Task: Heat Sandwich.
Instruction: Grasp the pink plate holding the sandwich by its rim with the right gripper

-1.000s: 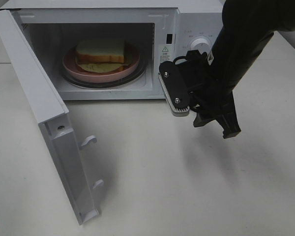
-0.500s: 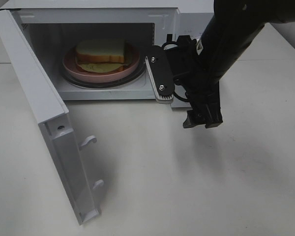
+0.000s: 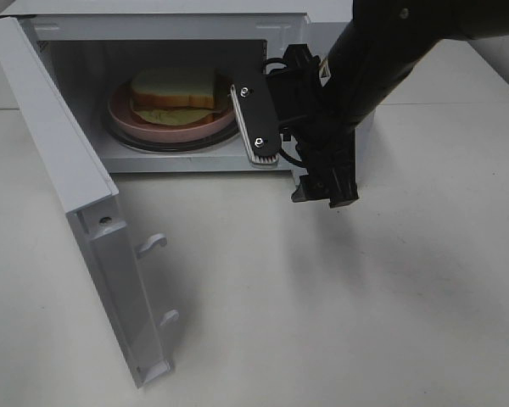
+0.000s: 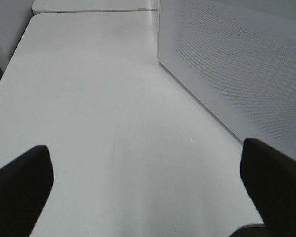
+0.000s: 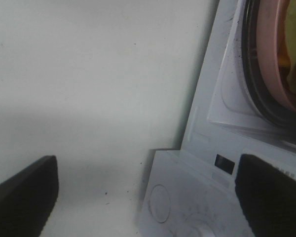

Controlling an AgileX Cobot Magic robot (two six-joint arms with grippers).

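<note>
left gripper (image 4: 148, 197): out of the high view. Its wrist view shows the jaws spread wide with nothing between them. Bare table (image 4: 89, 98) is below and a perforated white panel (image 4: 237, 64) is just beside. Door face or casing side, can't tell which.

door (image 3: 85, 203): swung fully out on the left hinge, free edge toward the camera, 2 latch hooks (image 3: 153, 243) exposed.

sandwich (image 3: 174, 87): inside the microwave (image 3: 153, 8) cavity, on the pink plate (image 3: 119, 106), which sits on the glass turntable (image 3: 178, 142). It lies flat, a bit toward the back. It's near square, so no real long axis; the front edge runs across the opening.

right gripper (image 3: 295, 178): jaws spread wide, holding nothing. It hangs at the right edge of the opening, in front of the control panel (image 5: 187, 192), apart from the pink plate.

Key relation: from the right jaws the sandwich lies to the left and deeper into the cavity. The right arm is the nearer one; its wrist view catches the plate rim and lettuce at the frame edge.

Judgement: the right gripper is moving in toward the sandwich and plate, likely to take them out. The door swings toward the latch side, exactly where the right gripper sits, so that arm likely has to clear out before any closing. The door is on the left arm's side; 1 push on its outer face should do it.
</note>
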